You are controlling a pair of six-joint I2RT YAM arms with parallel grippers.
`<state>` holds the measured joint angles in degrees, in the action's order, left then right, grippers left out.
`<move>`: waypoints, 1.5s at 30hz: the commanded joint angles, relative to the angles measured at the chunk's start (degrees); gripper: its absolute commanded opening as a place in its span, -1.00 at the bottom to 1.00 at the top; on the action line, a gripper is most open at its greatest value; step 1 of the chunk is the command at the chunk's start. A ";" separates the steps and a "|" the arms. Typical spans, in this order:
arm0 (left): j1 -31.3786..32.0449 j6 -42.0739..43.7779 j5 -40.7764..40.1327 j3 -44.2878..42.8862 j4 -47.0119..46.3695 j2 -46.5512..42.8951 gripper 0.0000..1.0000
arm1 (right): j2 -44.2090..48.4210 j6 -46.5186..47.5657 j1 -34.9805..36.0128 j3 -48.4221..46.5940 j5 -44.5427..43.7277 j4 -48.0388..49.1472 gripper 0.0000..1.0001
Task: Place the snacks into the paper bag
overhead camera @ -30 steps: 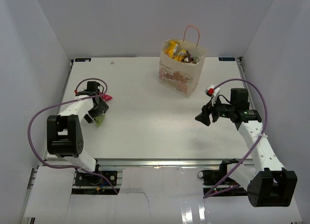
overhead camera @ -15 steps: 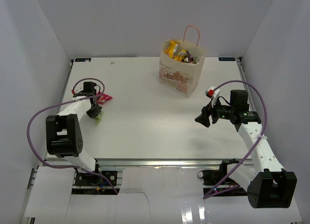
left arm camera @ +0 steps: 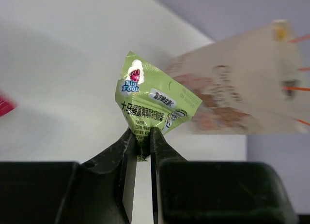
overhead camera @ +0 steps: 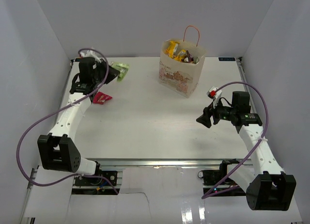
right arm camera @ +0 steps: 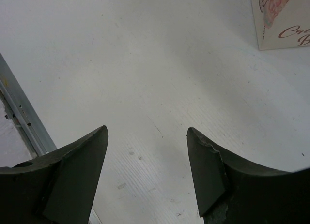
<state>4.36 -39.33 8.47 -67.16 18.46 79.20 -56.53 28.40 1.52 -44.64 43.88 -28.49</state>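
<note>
My left gripper is raised at the back left, shut on a green packet that it pinches by its lower edge. The packet hangs in the air, well left of the paper bag. That cream bag stands upright at the back and holds several yellow and dark snacks; the left wrist view shows it blurred. A red-pink packet lies on the table below the left arm. My right gripper hovers open over bare table, in front of the bag's corner.
White walls close in the table on the left, back and right. A metal rail runs along the table's near edge. Purple cables loop from both arms.
My left gripper shut on the green packet, lifted it from the table at the left and carried it up and back toward the bag. The right arm barely moved.
</note>
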 commanded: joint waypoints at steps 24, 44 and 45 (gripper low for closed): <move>21.13 -2.16 13.77 -68.37 -14.24 50.44 -0.76 | 5.56 -2.56 -3.19 6.32 1.65 5.02 0.44; 16.48 5.68 -7.57 -42.75 -5.09 25.42 0.36 | 5.38 -2.74 -3.28 6.06 1.39 5.11 0.44; 15.43 5.06 -8.98 -38.18 -5.62 22.52 0.36 | 5.29 -2.74 -3.28 6.06 1.21 5.20 0.44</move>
<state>23.46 -34.92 7.53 -113.84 12.78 113.10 -51.77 25.91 -1.50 -38.44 44.31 -25.12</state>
